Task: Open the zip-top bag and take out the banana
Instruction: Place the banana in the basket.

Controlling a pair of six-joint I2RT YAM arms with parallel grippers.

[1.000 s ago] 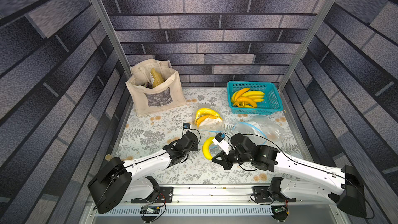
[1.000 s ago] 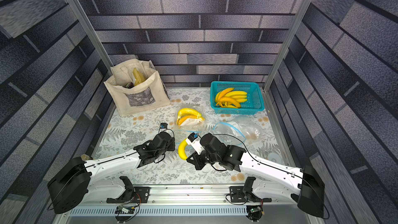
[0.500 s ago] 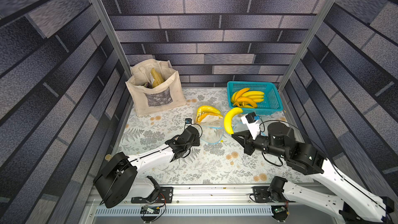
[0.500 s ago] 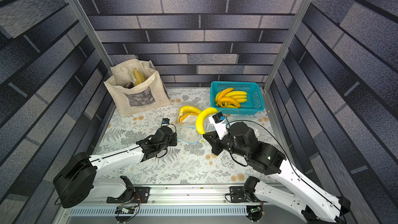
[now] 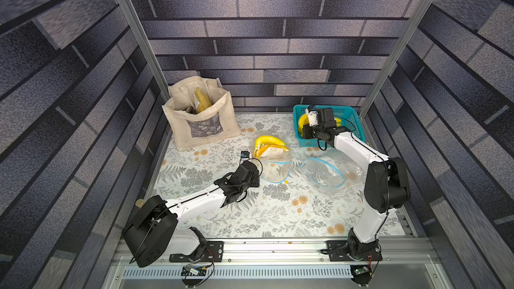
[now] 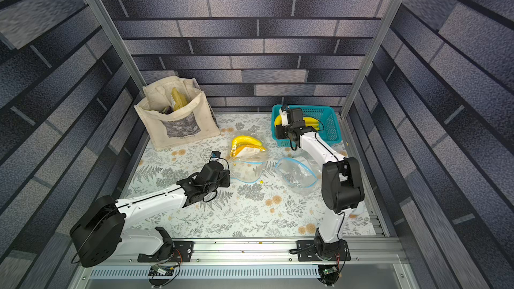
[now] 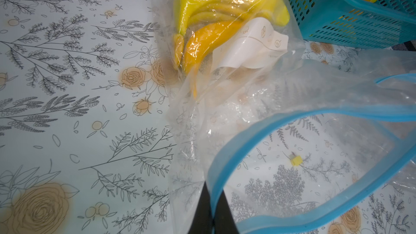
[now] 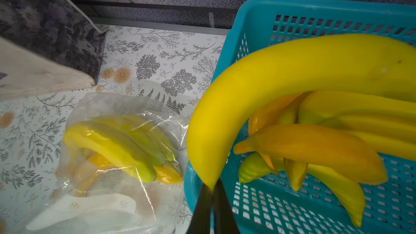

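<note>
Right pincer (image 8: 211, 190), jaws closed, pinches the tip of a smooth curved yellow banana (image 8: 292, 75) over the teal plastic lattice basket (image 8: 247, 14) at the far right corner of the bench (image 5: 278, 212); other bananas (image 8: 315, 145), yellow and orange, lie inside. Left pincer (image 7: 211, 199), jaws closed, grips the blue zip rim of the clear crinkled zip-top bag (image 7: 225, 113) mid-bench, its mouth gaping, bagged bananas (image 7: 213, 7) and a white card (image 7: 252, 46) within. A second clear bag (image 5: 325, 173) lies crumpled near the right edge; a cloth tote (image 5: 200, 132) stands far left

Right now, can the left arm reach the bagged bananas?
Probably not: its claw is shut on the bag at its blue rim; otherwise the bag gapes open toward the bananas.
</note>
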